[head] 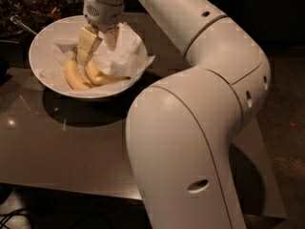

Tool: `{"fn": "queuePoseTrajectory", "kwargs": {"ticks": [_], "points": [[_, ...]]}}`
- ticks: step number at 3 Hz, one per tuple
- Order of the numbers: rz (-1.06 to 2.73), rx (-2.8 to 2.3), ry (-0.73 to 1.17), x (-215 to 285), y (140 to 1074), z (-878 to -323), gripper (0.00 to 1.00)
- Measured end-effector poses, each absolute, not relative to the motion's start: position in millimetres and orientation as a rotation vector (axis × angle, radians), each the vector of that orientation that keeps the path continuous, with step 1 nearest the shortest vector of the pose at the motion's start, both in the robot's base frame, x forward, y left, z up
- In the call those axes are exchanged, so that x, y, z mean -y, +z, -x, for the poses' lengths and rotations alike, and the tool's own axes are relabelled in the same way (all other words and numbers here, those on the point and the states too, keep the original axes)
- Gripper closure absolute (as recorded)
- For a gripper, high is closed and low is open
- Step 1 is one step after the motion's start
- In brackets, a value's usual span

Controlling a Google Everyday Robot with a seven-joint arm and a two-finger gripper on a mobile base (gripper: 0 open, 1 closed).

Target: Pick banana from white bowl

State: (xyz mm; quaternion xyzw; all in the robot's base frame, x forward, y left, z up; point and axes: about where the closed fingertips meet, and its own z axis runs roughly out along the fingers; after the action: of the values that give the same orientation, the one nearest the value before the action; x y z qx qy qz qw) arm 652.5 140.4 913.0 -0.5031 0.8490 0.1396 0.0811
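Observation:
The white bowl [44,49] stands at the table's far left. Two yellow bananas lie in it side by side. The banana [99,76] is the right one, curved, with a long brownish stem pointing right. The plumper banana [73,75] lies to its left. My gripper [98,43] hangs straight down over the bowl, just above the bananas' far ends. It is open and holds nothing. Its left finger [87,44] reaches lower than the right one.
A crumpled white paper [121,56] lines the bowl's right side. A dark dish of brown food [33,6] with a spoon [21,25] sits behind the bowl. My bulky white arm [190,142] covers the right of the grey table [66,147].

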Motion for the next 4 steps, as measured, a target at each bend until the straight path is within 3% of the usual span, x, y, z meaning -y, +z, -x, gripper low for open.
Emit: {"fn": "queuePoseTrajectory", "kwargs": {"ticks": [2,4], "points": [[1.510,-2.570,0.447,-143.3,895.7,-653.4,0.41],[1.500,-2.602,0.488,-138.8,882.9,-652.2,0.41]]}}
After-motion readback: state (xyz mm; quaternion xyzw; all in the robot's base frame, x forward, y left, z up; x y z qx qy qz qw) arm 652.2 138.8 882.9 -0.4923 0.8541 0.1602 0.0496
